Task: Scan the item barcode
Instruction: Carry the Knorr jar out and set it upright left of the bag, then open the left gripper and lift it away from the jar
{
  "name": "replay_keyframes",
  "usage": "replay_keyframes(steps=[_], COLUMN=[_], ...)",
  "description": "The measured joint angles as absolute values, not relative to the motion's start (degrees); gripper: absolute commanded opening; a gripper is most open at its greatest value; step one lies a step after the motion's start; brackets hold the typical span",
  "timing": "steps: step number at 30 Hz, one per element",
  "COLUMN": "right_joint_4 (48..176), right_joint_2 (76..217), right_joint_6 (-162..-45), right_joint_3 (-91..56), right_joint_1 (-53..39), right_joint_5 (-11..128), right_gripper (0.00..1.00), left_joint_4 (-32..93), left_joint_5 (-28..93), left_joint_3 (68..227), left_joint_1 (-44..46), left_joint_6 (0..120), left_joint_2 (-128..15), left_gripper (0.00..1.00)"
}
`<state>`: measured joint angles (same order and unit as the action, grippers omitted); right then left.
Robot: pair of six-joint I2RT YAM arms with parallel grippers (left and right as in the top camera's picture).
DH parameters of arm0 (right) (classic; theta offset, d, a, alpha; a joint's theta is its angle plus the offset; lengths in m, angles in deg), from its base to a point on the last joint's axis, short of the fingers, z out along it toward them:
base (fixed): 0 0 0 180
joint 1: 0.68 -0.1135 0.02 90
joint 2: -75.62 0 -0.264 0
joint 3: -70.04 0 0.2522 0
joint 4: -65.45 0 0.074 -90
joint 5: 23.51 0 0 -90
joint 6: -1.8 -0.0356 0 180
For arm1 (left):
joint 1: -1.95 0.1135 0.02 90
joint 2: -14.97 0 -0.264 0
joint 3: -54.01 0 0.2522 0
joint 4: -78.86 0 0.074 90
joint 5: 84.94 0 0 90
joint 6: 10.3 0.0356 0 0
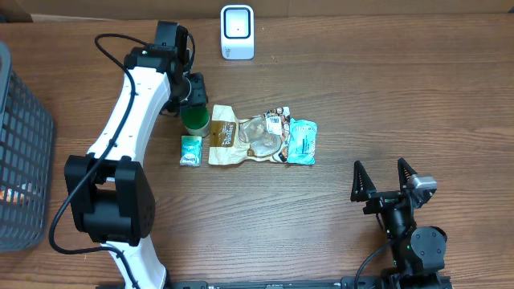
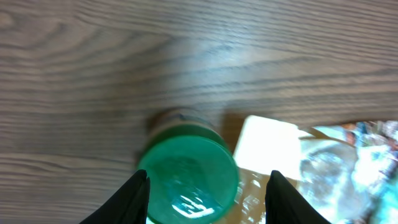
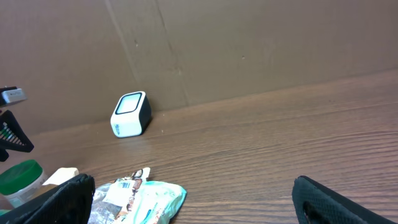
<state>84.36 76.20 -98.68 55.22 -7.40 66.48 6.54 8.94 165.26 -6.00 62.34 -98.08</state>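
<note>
A small jar with a green lid (image 1: 195,120) (image 2: 188,177) stands upright at the left end of a pile of packets. My left gripper (image 1: 193,106) (image 2: 208,186) hangs right over it, jaws partly open and closing. The left finger hovers above the lid's rim and the right finger stands apart over a brown packet (image 1: 225,135). No barcode shows on the jar. The white scanner (image 1: 237,32) (image 3: 130,114) stands at the back edge, facing forward. My right gripper (image 1: 383,178) (image 3: 193,186) rests wide open and empty at the front right.
Beside the jar lie a clear crinkled packet (image 1: 265,135), a teal pack (image 1: 302,141) (image 3: 155,198) and a small teal sachet (image 1: 191,150). A grey wire basket (image 1: 20,160) stands at the left edge. A cardboard wall (image 3: 249,43) backs the table.
</note>
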Motion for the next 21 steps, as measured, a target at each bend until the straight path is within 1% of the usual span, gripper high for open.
replay_keyframes(steps=[6,10,12,20,21], right_joint_4=[84.36,84.36,84.36,84.41,84.36], right_joint_2=[76.2,76.2,76.2,76.2,76.2], right_joint_6=[-98.7,-98.7,-98.7,-98.7,-98.7], right_joint_3=[55.22,55.22,55.22,55.22,55.22], right_joint_1=[-7.4,-7.4,-7.4,-7.4,-7.42], right_joint_5=[66.48,66.46,66.48,66.48,66.48], right_gripper=[1.0,1.0,1.0,1.0,1.0], left_joint_4=[3.17,1.6,0.7,0.35,0.33], left_joint_5=[16.63,22.88,27.19,50.25,55.15], left_joint_3=[168.19,168.34,168.34,168.34,168.34], left_joint_1=[-5.82,-4.82,-3.86,0.6,1.19], left_joint_6=[61.59,61.55,61.66,64.89,66.09], left_joint_2=[-98.08,-98.08,-98.08,-98.08,-98.08], left_gripper=[0.37,0.3,0.29,0.28,0.28])
